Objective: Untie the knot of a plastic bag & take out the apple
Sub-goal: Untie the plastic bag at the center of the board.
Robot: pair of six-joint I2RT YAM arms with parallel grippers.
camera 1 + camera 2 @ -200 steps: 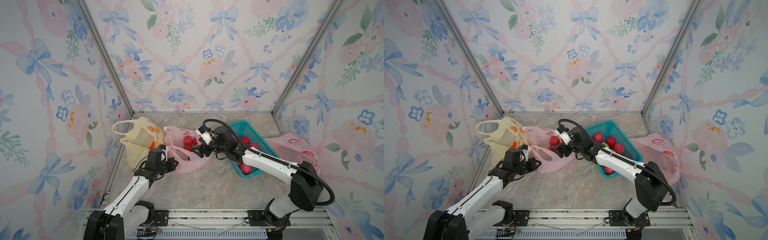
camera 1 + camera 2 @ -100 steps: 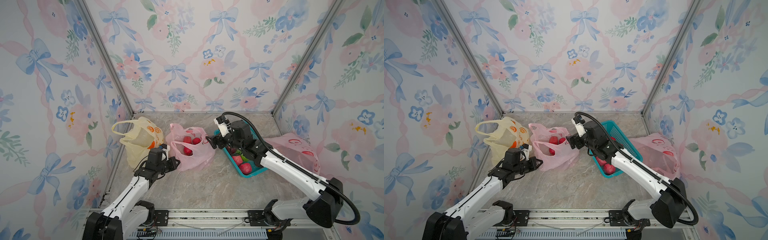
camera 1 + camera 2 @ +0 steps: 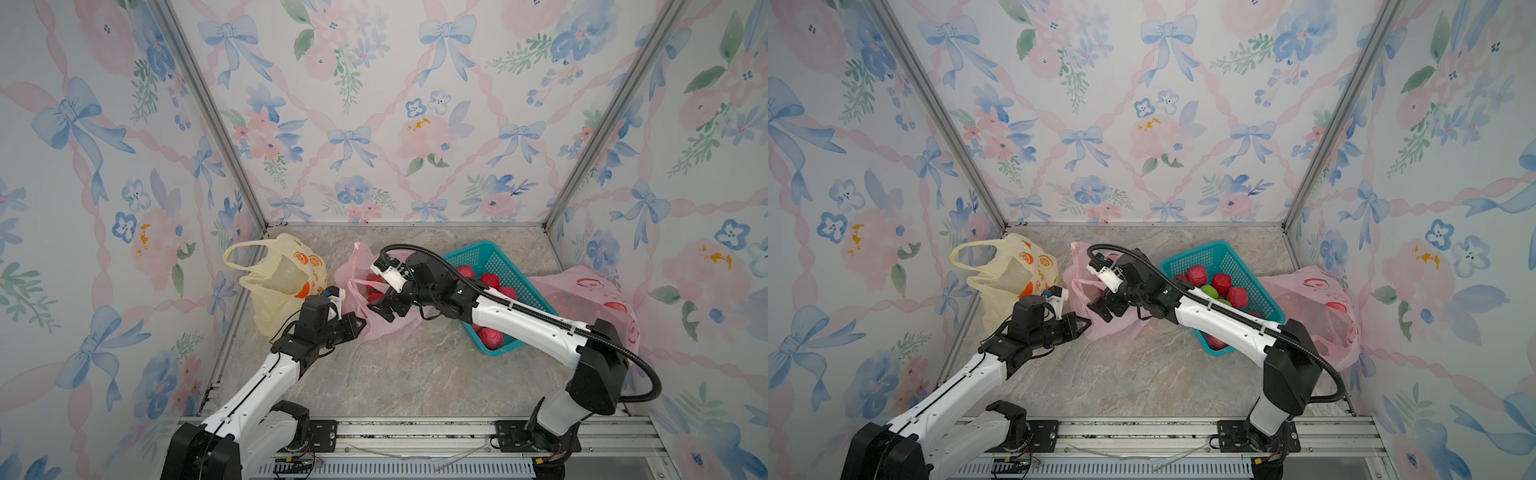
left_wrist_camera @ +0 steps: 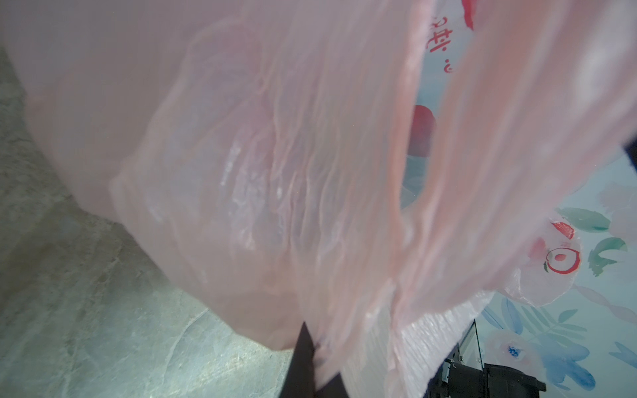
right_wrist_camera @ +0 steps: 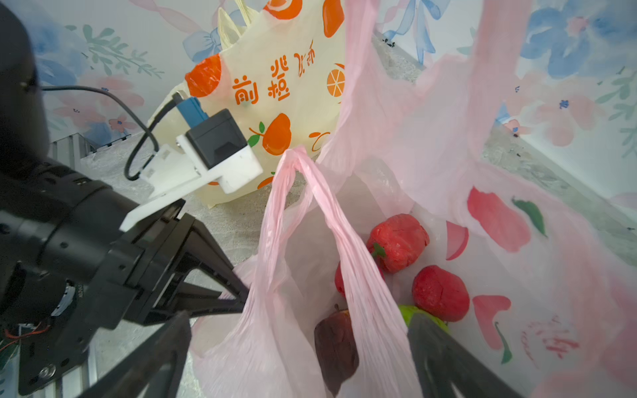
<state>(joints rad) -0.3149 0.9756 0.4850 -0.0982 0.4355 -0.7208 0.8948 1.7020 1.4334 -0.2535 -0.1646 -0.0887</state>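
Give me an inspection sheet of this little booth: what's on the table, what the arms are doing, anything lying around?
Surface: marble-pattern tabletop, no spills seen.
Job's things: pink bag mid-table, mouth open, no knot seen; red apples inside, plus a dark one.
Clutter: yellow orange-print bag; teal basket of red and green fruit; second pink bag by the right wall.
Grippers: left gripper shut on the pink bag's edge; right gripper open over its mouth, empty.
Cables: black hose along the right arm; thin wire at the left wrist camera.
Surroundings: floral wallpaper walls; metal rail in front.
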